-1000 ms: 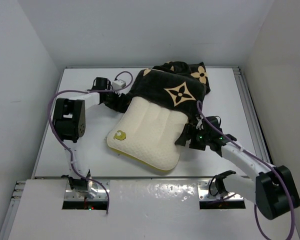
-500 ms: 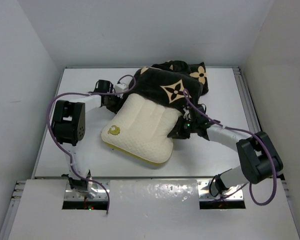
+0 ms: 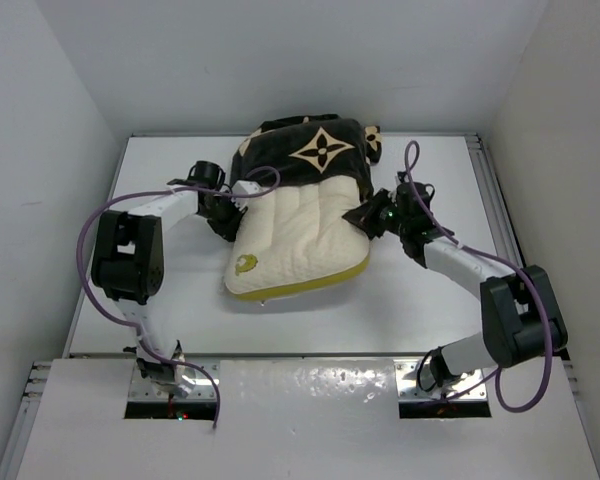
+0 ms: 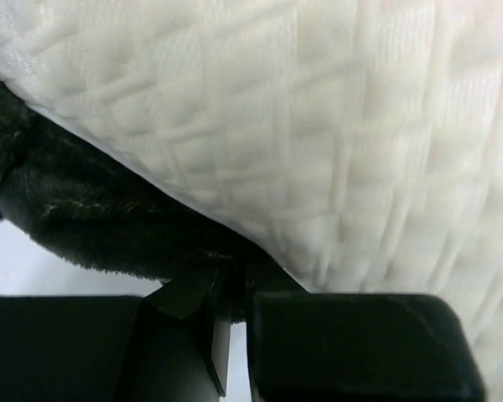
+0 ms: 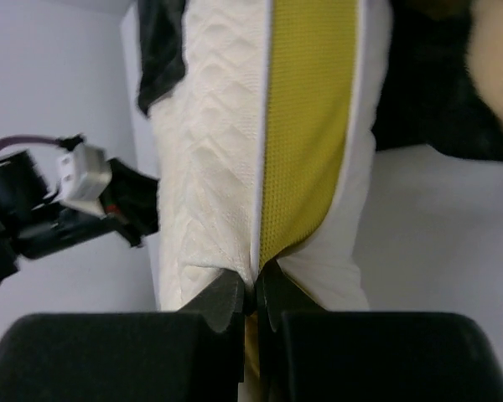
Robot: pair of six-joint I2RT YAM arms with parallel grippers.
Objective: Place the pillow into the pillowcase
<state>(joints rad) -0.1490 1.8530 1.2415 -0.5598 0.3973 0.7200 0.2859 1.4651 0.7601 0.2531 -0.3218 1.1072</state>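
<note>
Two tools clenched: my left tool [image 3: 224, 214] pinches the pillowcase [image 3: 310, 158] hem, my right tool [image 3: 366, 214] the pillow [image 3: 290, 242] at its yellow band. It lies between them on the surface [image 3: 170, 290], far end sleeved, near end bare.

White-and-black arms [image 3: 460, 262] carry purple cables [image 3: 93, 218] — perhaps a green light [image 3: 388, 213] at one wrist.

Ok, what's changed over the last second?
Both grippers closed: left gripper on the pillowcase edge, right gripper on the pillow side. Pillow and case turned and shifted toward the back wall. Pillow still only about half covered.
</note>
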